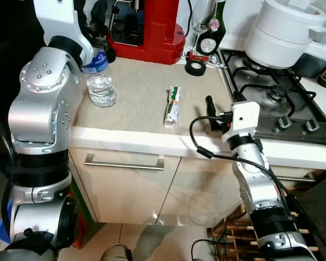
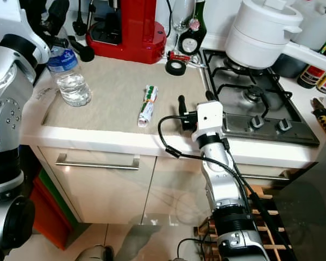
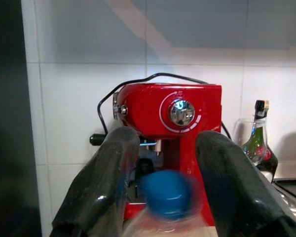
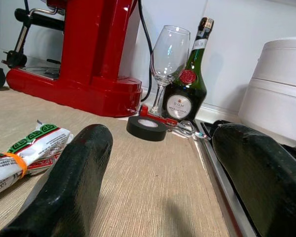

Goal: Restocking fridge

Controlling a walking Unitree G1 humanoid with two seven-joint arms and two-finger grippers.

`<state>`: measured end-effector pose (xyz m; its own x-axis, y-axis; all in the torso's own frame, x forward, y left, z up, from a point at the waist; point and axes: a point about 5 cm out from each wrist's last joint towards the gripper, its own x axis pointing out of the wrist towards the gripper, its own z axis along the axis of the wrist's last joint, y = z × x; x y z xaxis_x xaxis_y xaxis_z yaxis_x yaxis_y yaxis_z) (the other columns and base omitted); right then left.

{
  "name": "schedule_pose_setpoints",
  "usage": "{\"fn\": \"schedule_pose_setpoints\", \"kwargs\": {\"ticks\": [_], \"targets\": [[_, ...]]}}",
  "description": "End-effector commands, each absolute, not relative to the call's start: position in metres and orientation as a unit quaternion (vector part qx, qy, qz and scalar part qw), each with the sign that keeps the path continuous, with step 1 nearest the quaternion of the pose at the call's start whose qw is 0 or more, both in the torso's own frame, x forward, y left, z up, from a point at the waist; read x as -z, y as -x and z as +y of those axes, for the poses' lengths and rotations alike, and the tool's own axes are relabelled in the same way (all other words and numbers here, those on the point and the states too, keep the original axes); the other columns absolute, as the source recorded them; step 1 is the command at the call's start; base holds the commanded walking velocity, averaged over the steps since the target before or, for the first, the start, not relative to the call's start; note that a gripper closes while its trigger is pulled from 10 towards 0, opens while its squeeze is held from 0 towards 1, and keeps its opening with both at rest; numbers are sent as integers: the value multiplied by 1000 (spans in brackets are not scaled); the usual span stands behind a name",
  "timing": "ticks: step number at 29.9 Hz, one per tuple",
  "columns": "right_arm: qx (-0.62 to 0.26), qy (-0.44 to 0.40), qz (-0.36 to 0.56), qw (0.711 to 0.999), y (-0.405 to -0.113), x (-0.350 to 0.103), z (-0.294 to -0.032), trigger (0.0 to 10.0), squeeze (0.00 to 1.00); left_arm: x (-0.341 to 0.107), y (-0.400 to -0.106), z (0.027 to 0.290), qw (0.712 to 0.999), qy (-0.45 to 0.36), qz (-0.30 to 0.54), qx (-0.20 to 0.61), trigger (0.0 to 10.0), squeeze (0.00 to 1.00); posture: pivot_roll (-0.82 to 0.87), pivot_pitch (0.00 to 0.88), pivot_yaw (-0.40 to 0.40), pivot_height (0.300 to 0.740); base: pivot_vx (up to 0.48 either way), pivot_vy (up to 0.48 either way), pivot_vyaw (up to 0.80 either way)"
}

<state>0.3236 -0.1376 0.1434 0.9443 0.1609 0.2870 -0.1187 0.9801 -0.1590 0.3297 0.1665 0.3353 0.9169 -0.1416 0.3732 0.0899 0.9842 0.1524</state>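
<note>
Restocking looks barely begun, as far as I can judge: nothing is lifted yet, and both likely items sit on the table (image 1: 136, 103).

Biggest things first. The table runs left to right w/ a gas stove (image 1: 271, 92) at the right end, a white pot (image 1: 285, 30) on its far burner. A red coffee machine (image 1: 152, 27) stands at the far edge, w/ a dark green bottle (image 4: 187, 84) and a wine glass (image 4: 166, 54) just right of it. A drawer handle (image 1: 124, 161) shows below the near edge.

The water bottle (image 2: 69, 73) stands upright at the left part of the table, blue cap on. The left hand (image 3: 160, 187) is above it, fingers spread either side of the cap, not touching in the wrist view, so released, not gripping. Judged: this is the approach to a first pickup.

The right hand (image 4: 163, 192) hovers low at the near edge by the stove, fingers wide apart, holding nothing.

A small wrapped packet (image 1: 173, 106) lies flat mid-table, well apart from the water bottle, left of the right hand. A roll of black tape (image 1: 195, 67) sits farther back.

Left to do, approx everything: grip bottle, lift, carry to the fridge, then prob the packet.
</note>
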Motion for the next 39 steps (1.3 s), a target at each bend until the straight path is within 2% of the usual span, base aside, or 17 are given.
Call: {"fn": "schedule_pose_setpoints", "kwargs": {"ticks": [1,8,14,15,28,29,39], "targets": [[-62,72,-149,984,-323,-141,-144,10000,0,-340,-330,160,977,-56,-192,73,10000,1000,60,0,-91,740,0,0,0],[-60,71,-149,984,-321,-140,-144,10000,0,-343,-335,157,980,-3,-182,81,10000,1000,52,0,-85,740,0,0,0],[-59,72,-149,985,-320,-139,-144,10000,0,-334,-339,157,985,-28,-153,77,10000,1000,47,0,-84,740,0,0,0],[-59,72,-148,985,-320,-139,-145,10000,0,-325,-342,158,988,-42,-130,71,10000,0,45,0,-85,740,0,0,0],[-59,74,-149,984,-319,-139,-145,10000,0,-310,-352,158,993,-42,-88,59,10000,0,37,0,-81,740,0,0,0],[-59,74,-148,984,-319,-139,-146,10000,0,-310,-353,159,993,-40,-92,56,0,0,37,0,-81,740,0,0,0],[-57,76,-148,984,-319,-140,-147,10000,0,-299,-357,151,990,-26,-109,83,0,0,31,0,-82,740,0,0,0]]}}
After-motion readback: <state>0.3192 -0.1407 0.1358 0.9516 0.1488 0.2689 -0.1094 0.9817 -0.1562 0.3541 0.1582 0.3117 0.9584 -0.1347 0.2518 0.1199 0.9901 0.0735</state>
